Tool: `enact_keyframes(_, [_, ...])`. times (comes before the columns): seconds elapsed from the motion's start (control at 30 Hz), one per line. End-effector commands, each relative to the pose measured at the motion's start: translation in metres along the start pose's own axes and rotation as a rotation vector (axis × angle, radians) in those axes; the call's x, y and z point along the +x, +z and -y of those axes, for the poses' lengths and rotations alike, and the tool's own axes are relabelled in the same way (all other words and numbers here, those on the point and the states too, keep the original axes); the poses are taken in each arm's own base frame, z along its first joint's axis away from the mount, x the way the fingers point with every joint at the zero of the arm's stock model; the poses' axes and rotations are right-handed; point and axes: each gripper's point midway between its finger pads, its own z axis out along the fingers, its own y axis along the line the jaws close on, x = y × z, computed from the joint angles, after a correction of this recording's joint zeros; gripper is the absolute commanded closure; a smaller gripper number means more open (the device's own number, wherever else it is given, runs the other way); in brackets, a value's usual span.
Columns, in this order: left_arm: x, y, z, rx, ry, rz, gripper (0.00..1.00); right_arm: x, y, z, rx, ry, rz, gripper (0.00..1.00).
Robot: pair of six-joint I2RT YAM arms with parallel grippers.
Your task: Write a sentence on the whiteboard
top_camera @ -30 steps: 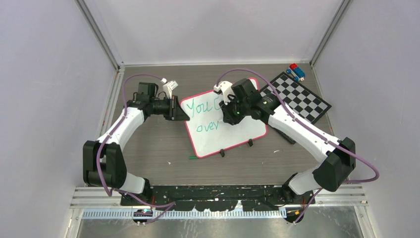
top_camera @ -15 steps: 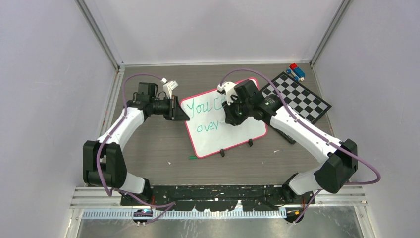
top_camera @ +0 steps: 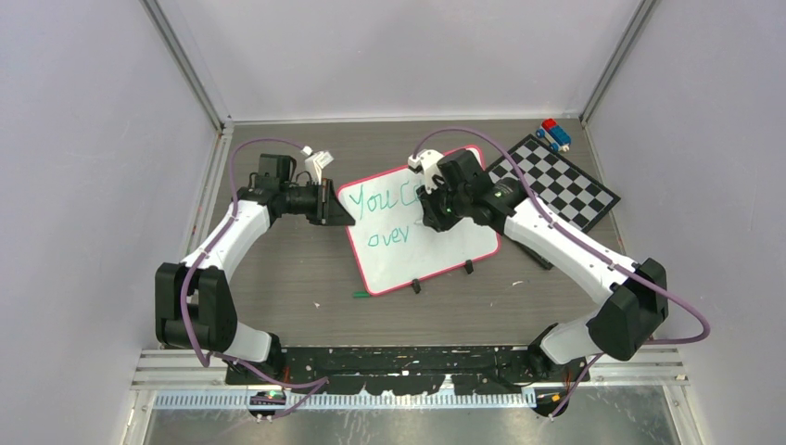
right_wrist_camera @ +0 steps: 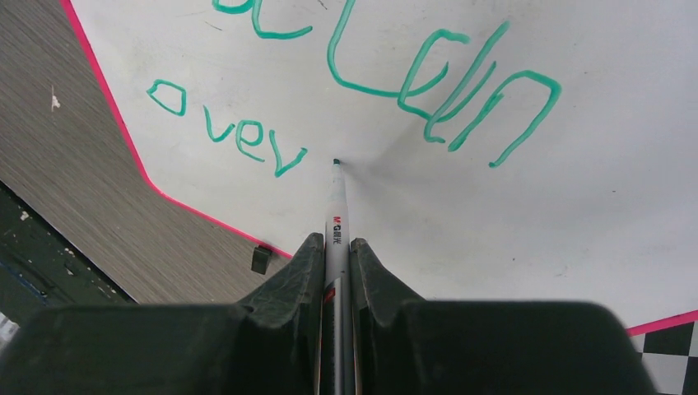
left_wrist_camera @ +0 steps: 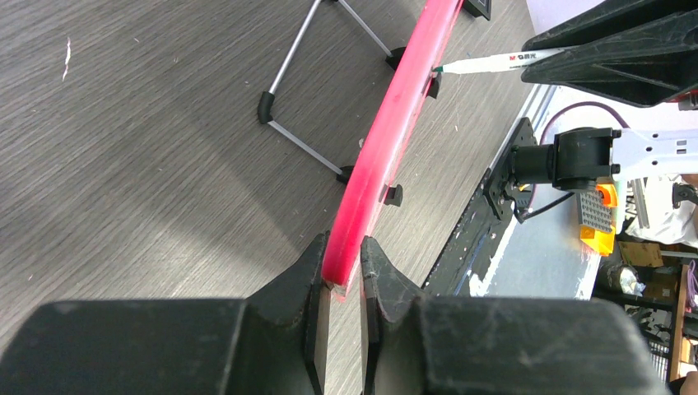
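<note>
Mid-table: whiteboard (top_camera: 436,252) propped on its stand (left_wrist_camera: 284,130) between the two arms, left gripper (left_wrist_camera: 342,267) at its left edge with the rim pinched between the jaws. The right gripper (right_wrist_camera: 336,247) is over the right half, clamping a marker (right_wrist_camera: 337,202) whose tip touches the board just right of the second line of the sentence (top_camera: 385,218). Behind and to the right lies a checkered board (top_camera: 565,188), its near-left corner meeting the whiteboard's far-right corner, with small blocks (top_camera: 554,134) just behind it; a small stick (top_camera: 360,295) lies on the table (top_camera: 278,269) just before the whiteboard's near-left corner.
</note>
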Motion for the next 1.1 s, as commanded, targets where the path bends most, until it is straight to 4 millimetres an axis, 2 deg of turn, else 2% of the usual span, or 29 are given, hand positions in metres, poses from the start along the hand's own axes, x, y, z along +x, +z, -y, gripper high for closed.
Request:
enact_keyframes(0.0, [-0.012,-0.001,-0.006,-0.044,0.032,0.026,1.0,-0.019,0.005,0.003,0.016,0.008,0.055,1.0])
enact_keyframes(0.27, [-0.011,-0.001,-0.006,-0.049,0.037,0.027,1.0,-0.021,0.012,-0.002,-0.013,0.01,0.048,1.0])
enact_keyframes(0.53, [-0.01,0.0,-0.008,-0.049,0.031,0.023,1.0,-0.001,0.016,-0.002,-0.01,0.001,0.005,1.0])
enact_keyframes(0.73, [-0.012,0.0,-0.008,-0.049,0.032,0.026,1.0,0.002,0.007,0.001,0.004,-0.012,0.005,1.0])
enact_keyframes(1.07, [-0.013,-0.001,-0.007,-0.05,0.035,0.029,1.0,-0.007,-0.012,0.011,0.021,-0.022,0.024,1.0])
